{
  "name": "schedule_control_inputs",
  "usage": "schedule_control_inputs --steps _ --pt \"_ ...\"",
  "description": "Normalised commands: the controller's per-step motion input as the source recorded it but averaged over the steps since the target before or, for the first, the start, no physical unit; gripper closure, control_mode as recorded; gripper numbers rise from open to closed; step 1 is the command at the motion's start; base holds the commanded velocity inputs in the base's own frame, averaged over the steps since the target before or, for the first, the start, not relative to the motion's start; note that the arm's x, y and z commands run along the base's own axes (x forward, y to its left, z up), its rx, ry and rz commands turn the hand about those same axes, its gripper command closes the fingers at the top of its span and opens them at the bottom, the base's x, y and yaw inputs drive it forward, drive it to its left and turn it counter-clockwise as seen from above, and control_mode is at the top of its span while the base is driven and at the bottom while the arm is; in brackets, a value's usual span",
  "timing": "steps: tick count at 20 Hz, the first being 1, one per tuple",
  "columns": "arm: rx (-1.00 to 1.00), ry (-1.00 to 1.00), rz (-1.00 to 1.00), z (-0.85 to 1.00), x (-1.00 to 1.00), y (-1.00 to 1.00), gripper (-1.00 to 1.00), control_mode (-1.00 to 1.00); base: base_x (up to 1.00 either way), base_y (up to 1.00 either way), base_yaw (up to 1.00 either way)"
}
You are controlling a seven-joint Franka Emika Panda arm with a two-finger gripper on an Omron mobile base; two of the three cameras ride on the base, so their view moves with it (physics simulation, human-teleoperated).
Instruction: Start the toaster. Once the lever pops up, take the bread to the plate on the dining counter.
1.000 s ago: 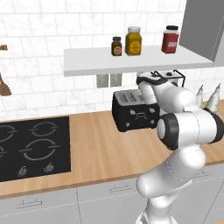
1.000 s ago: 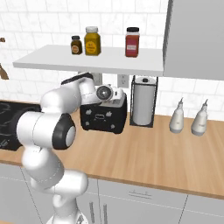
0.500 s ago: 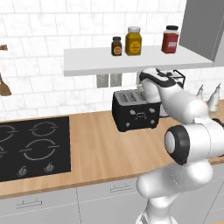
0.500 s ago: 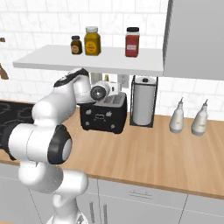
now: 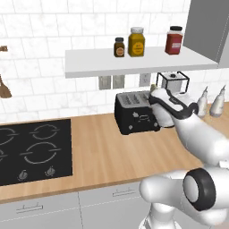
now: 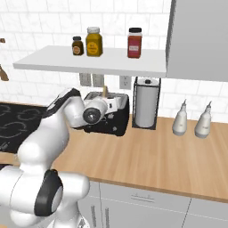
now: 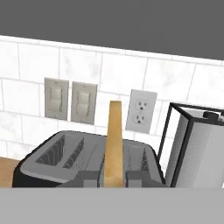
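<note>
The bread (image 7: 114, 144) is clamped in the gripper (image 7: 114, 177) above the toaster (image 7: 65, 162); carriage to the plate is required next.

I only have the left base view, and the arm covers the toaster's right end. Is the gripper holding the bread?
Observer: Yes. In the hand view the gripper is shut on the bread, which stands upright, edge-on.
Operator: Is it out of the toaster?
Observer: The right base view shows its top poking above the toaster; its lower end is hidden.
Operator: Other slices?
Observer: The slots in the hand view look empty.
</note>
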Motion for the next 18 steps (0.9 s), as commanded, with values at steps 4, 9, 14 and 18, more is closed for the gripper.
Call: schedule_control_inputs --steps 4,9,14,18 --pt "0.0 0.04 0.1 0.93 -0.99 -0.26 1.0 -1.0 0.0 0.0 0.0" --pt "0.0 0.23 0.11 1.0 -0.75 -0.07 1.0 -1.0 0.0 0.0 0.0" --pt "0.0 0.41 0.11 0.98 -0.38 0.0 1.0 -1.0 0.0 0.0 0.0" --pt "-0.08 0.34 0.04 0.22 -0.41 0.02 1.0 -1.0 0.0 0.0 0.0"
